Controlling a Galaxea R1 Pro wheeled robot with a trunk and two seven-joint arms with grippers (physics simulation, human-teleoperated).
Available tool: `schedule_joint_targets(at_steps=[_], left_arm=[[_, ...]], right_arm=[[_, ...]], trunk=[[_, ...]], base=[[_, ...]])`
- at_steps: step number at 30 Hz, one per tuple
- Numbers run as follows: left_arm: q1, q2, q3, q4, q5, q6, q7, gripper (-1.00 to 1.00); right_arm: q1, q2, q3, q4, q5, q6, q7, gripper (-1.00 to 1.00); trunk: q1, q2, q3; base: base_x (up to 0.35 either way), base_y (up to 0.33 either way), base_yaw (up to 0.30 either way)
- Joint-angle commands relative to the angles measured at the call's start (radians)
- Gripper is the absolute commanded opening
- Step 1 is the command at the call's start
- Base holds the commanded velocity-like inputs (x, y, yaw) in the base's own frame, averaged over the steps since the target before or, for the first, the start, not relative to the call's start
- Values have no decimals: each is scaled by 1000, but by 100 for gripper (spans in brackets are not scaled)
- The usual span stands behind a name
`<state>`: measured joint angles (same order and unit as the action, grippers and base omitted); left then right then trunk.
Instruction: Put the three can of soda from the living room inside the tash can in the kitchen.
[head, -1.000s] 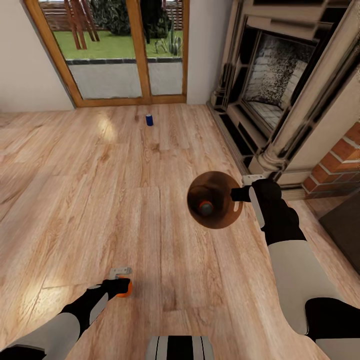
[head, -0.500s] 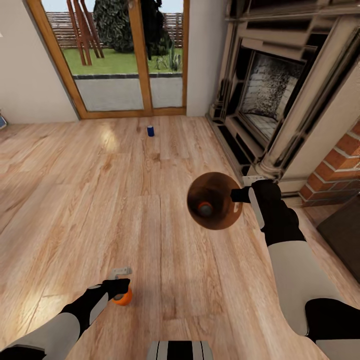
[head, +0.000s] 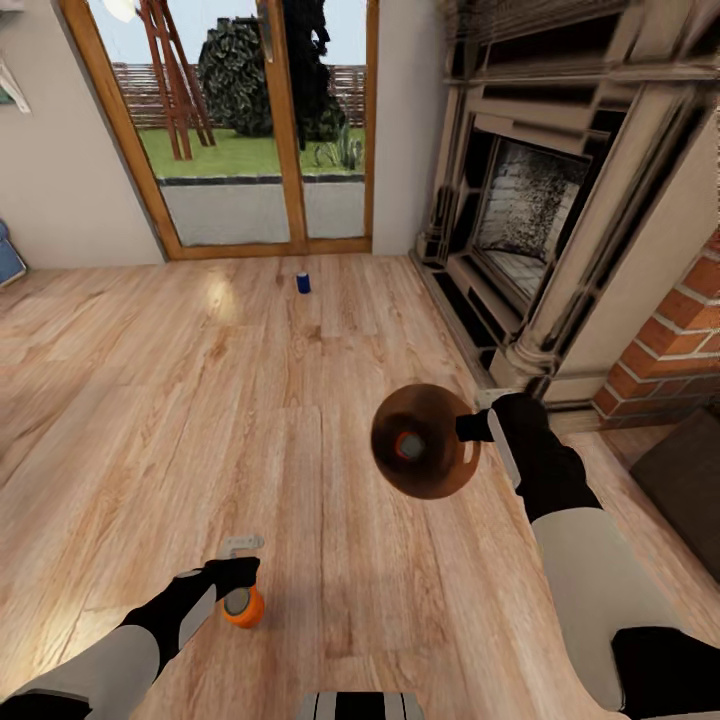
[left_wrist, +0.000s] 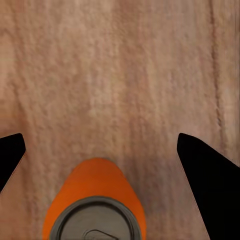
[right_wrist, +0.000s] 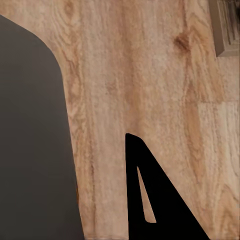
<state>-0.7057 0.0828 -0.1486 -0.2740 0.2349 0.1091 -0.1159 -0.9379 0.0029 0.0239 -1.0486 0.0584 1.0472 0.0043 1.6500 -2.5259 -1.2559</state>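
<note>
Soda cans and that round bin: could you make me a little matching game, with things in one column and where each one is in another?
Things:
1. blue can
2. orange can with the silvery top
3. can with the orange rim
4. bin

Places:
A. inside the bin
B. at the left pincer, down by the floor
C. held up at its rim by the right pincer
D. standing on the floor near the glass doors

Pairs: 1-D, 2-B, 3-A, 4-C
</note>
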Motion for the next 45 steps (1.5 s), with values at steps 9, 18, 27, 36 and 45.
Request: schedule_joint_targets(at_steps=[9,18,27,36,45], left_arm=[[0,0,0,0,0,-7,2,-100],[0,0,0,0,0,-9,1,-100],[0,3,0,-34,2,6,-8,-100],[2,11,4,-326,6,180,-17,-100],[55,16,8,-624,8,408,-43,-100]], right_arm=[[68,-1,-4,-57,-26,0,10,-100],[100,-1,0,-60,-25,0,7,-100],[109,5,15,-58,-19,0,-3,-100],[111,9,43,-57,-16,0,-7,-100],[111,28,47,-57,-13,0,-16,-100]], trunk=[[-4,2,35],[-8,4,70],[-12,6,105],[-16,8,139],[-20,10,174]], base=[[0,0,0],[0,0,0],[0,0,0],[0,0,0],[0,0,0]])
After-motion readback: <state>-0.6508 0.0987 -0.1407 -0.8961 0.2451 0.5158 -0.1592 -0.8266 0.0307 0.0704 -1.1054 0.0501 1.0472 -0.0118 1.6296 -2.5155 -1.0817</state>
